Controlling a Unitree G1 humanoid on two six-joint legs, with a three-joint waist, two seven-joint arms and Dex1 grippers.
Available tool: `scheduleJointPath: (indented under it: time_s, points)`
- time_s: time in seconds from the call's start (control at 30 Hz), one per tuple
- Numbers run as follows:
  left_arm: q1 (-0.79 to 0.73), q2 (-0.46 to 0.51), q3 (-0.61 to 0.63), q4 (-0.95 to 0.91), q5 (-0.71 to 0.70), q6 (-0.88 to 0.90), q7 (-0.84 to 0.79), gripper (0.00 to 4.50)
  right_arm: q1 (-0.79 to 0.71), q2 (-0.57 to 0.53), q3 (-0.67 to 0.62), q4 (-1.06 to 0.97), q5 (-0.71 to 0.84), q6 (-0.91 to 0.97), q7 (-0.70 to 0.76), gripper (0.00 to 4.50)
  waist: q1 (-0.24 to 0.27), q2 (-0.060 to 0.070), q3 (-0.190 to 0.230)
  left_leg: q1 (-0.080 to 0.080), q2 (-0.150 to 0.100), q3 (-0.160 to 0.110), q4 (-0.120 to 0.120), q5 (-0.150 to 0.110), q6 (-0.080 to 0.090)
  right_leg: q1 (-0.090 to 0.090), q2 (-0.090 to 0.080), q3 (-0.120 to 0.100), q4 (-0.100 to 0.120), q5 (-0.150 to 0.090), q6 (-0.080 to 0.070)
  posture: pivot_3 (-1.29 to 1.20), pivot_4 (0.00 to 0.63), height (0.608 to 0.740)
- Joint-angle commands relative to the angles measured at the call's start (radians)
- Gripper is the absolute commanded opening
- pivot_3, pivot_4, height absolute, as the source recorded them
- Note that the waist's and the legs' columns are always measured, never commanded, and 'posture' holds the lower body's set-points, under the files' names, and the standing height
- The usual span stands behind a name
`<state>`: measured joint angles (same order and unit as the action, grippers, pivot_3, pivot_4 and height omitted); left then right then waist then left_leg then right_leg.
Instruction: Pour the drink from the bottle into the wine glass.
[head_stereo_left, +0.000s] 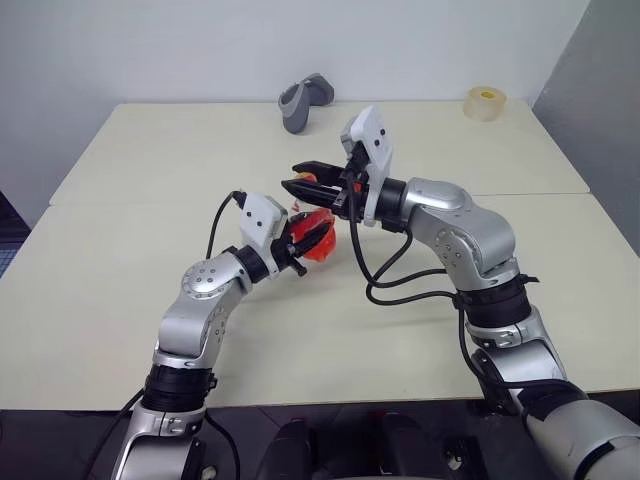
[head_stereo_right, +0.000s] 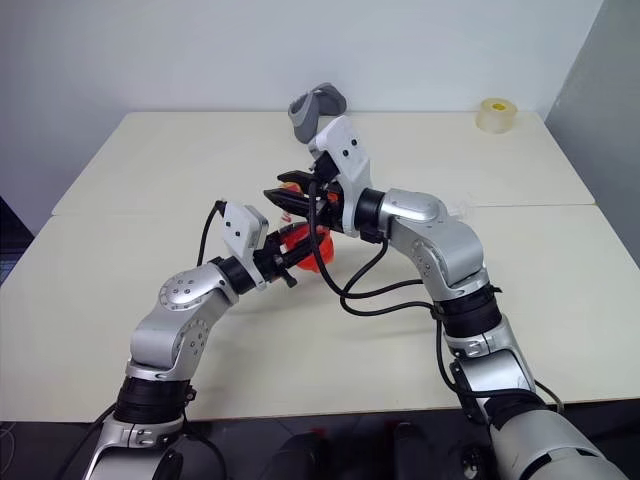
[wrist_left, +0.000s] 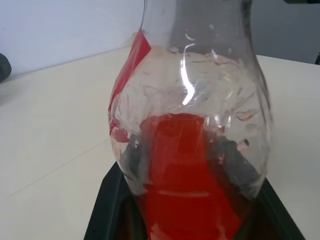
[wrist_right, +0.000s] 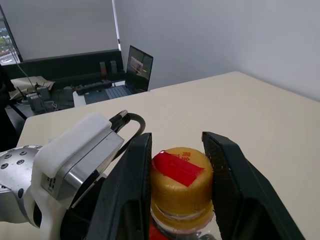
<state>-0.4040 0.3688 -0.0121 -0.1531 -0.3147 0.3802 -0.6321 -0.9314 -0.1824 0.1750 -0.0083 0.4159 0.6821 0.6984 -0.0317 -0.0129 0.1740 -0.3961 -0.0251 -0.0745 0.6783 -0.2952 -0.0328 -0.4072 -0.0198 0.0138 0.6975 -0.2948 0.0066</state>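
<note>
Bottle (wrist_left: 190, 130) sits at the table's middle, held off the cream table (head_stereo_left: 130, 260) in my left gripper (head_stereo_left: 300, 243), whose black fingers are clamped tight around its bulbous lower body. From the head views I make out little of it: the grippers cover most of the clear plastic, and only the red label (wrist_left: 185, 175) shows between the fingers. The left wrist view cuts off the neck and the base.

My right gripper (wrist_right: 176, 187) reaches in from the right, pointing left, just above the left one. Its two fingers stand either side of the yellow cap (wrist_right: 181, 187) with the red top; whether the pads actually press the cap I cannot tell, as the gap there is too fine to judge.

Wine glass: I cannot identify it with confidence in any view.

Far on the table lie a grey object (head_stereo_left: 303, 103), unidentifiable, and a roll of tape (head_stereo_left: 485, 103) at the far right.
</note>
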Motion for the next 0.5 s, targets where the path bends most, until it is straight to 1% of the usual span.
scheduleJointPath:
  time_s: [0.03, 0.17, 0.27, 0.37, 0.5]
  points:
    - [0.022, 0.027, 0.003, -0.084, -0.03, -0.007, -0.04, 1.24, -0.085, -0.033, -0.016, -0.005, 0.047, -0.065, 0.154, 1.23, 0.0, 0.0, 0.0, 0.0, 0.0, 0.0, 0.0, 0.0, 0.0, 0.0, 0.0, 0.0, 0.0, 0.0, 0.0, 0.0, 0.15, 0.74]
    - [0.088, 0.058, -0.02, -0.158, -0.051, 0.006, -0.084, 1.24, -0.126, -0.082, 0.006, 0.043, 0.053, -0.15, 0.359, 1.23, -0.001, 0.0, 0.0, 0.0, 0.0, 0.0, 0.0, 0.0, 0.0, 0.0, 0.0, 0.0, -0.001, 0.0, 0.0, 0.0, 0.15, 0.74]
    - [0.158, 0.088, -0.037, -0.234, -0.076, 0.016, -0.119, 1.23, -0.136, -0.122, 0.022, 0.049, 0.08, -0.17, 0.516, 1.23, -0.001, 0.0, 0.0, 0.0, 0.0, 0.0, 0.0, 0.0, 0.001, 0.0, 0.0, 0.0, -0.001, 0.0, 0.0, 0.0, 0.15, 0.74]
    - [0.211, 0.118, -0.039, -0.283, -0.095, 0.021, -0.142, 1.21, -0.14, -0.146, 0.03, 0.054, 0.071, -0.19, 0.587, 1.23, 0.0, 0.0, 0.0, 0.0, 0.0, 0.0, 0.0, -0.001, 0.001, 0.0, 0.0, 0.0, 0.0, 0.0, 0.0, 0.0, 0.15, 0.74]
    - [0.256, 0.142, -0.035, -0.322, -0.117, 0.028, -0.151, 1.2, -0.156, -0.155, 0.009, 0.072, 0.055, -0.219, 0.608, 1.23, 0.0, 0.0, 0.0, 0.0, 0.0, -0.001, 0.0, -0.001, 0.002, 0.0, 0.0, 0.0, 0.0, 0.0, 0.0, 0.0, 0.15, 0.74]
